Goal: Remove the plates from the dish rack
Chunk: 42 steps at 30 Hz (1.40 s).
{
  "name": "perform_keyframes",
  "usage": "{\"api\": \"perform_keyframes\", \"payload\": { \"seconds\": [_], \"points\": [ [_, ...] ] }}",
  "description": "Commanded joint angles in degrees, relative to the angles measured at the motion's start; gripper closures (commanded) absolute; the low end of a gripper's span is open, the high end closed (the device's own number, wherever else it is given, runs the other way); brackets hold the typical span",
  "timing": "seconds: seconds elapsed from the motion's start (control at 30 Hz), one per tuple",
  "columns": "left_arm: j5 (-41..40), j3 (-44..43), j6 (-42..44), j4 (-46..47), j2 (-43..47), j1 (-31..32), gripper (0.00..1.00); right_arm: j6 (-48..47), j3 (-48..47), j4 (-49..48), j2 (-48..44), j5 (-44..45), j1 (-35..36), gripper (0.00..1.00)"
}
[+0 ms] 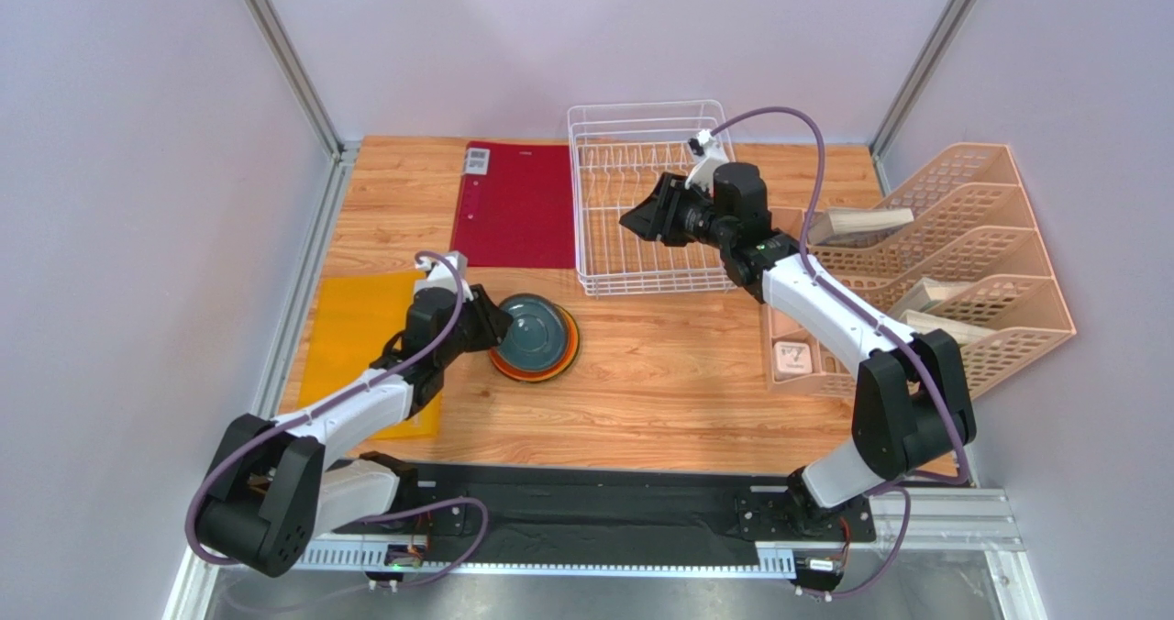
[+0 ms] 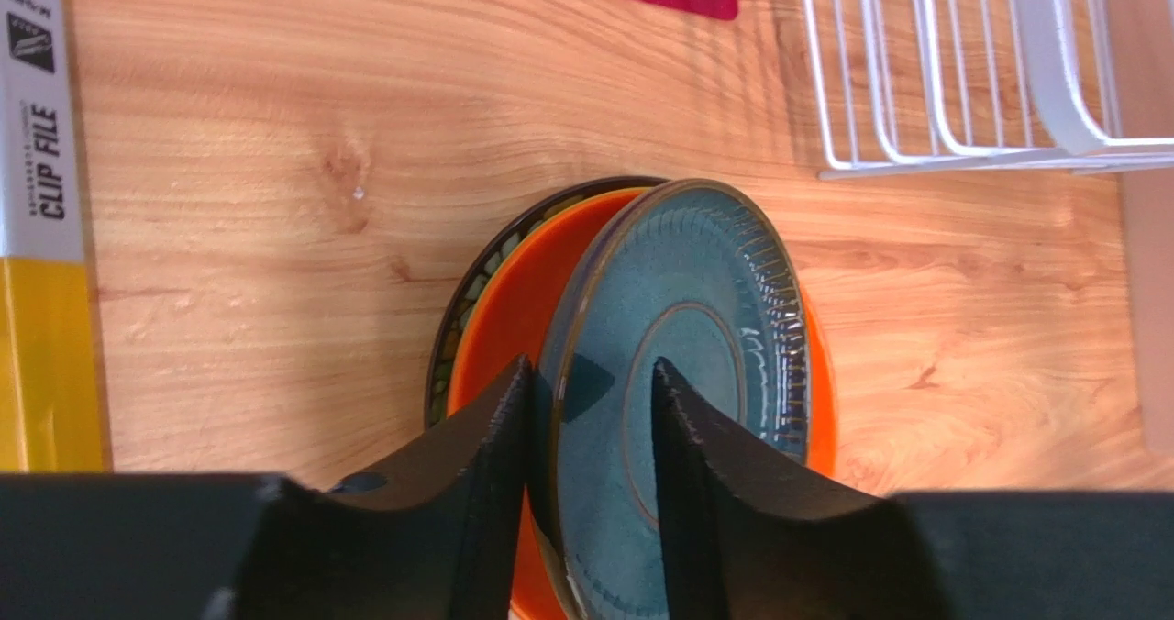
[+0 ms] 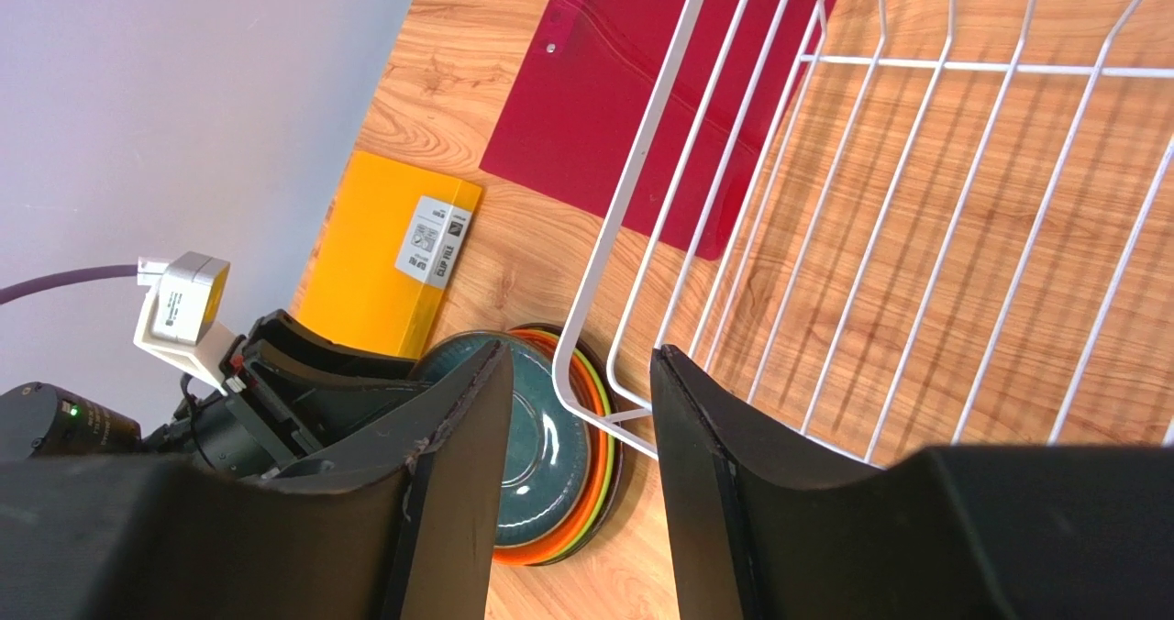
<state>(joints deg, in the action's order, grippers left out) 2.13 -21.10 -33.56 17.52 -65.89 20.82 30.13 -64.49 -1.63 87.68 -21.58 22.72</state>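
Dish rack [image 1: 623, 235] stands unloaded at one o'clock from the stack. Teal plate [image 2: 703, 318] tops it. My left claw [image 2: 590, 370] sits parted astride its rim; my right claw [image 3: 582, 356] gapes empty. I should withdraw level toward nine o'clock, not dragging.

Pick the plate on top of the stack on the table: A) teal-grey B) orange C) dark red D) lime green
A: the teal-grey plate lies uppermost, the orange plate showing beneath it, with the left fingers either side of its rim.
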Motion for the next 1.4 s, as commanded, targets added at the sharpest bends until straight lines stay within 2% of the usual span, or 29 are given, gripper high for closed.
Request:
{"api": "perform_keyframes", "payload": {
  "seconds": [0.0,0.17,0.53,0.57,0.63,0.67,0.83,0.87,0.93,1.07,1.37],
  "points": [
    [-1.52,-1.13,1.57,-1.61,0.15,0.10,0.53,-0.95,0.24,-1.62,-0.67,-0.39,-0.40,0.54],
    [-1.95,-1.48,2.10,-2.93,0.32,0.10,0.50,-0.95,0.42,-1.71,-0.67,-0.48,-0.40,0.54],
    [-7.23,-3.42,5.08,-10.04,4.80,0.10,0.32,-2.26,0.86,-1.01,-1.54,0.66,-0.57,0.54],
    [-7.40,-3.94,6.13,-10.57,5.59,0.10,0.22,-3.05,0.86,-0.57,-1.81,1.27,-0.48,0.53],
    [-7.49,-4.82,7.71,-12.50,8.31,0.10,0.21,-4.46,1.03,1.09,-2.95,4.35,-0.48,0.53],
    [-7.75,-5.78,8.50,-13.12,9.36,0.10,0.12,-6.38,1.21,1.36,-3.47,5.40,-0.48,0.53],
    [-10.30,-10.88,13.60,-19.17,14.99,0.10,0.10,-12.28,3.49,4.00,-9.01,14.54,-0.57,0.51],
    [-10.57,-12.54,14.22,-20.23,15.61,0.10,0.09,-13.94,4.19,4.35,-9.71,16.21,-0.48,0.43],
    [-11.09,-13.87,16.06,-20.86,17.19,0.10,0.09,-15.36,4.81,4.97,-11.82,21.04,-0.48,0.36],
    [-11.80,-17.21,18.35,-21.74,18.43,0.10,0.08,-17.91,6.83,4.36,-14.72,28.34,-0.48,0.29],
    [-13.99,-20.73,22.84,-20.51,19.48,0.10,0.07,-20.11,11.84,0.50,-20.35,39.15,-0.48,0.23]
  ]
}}
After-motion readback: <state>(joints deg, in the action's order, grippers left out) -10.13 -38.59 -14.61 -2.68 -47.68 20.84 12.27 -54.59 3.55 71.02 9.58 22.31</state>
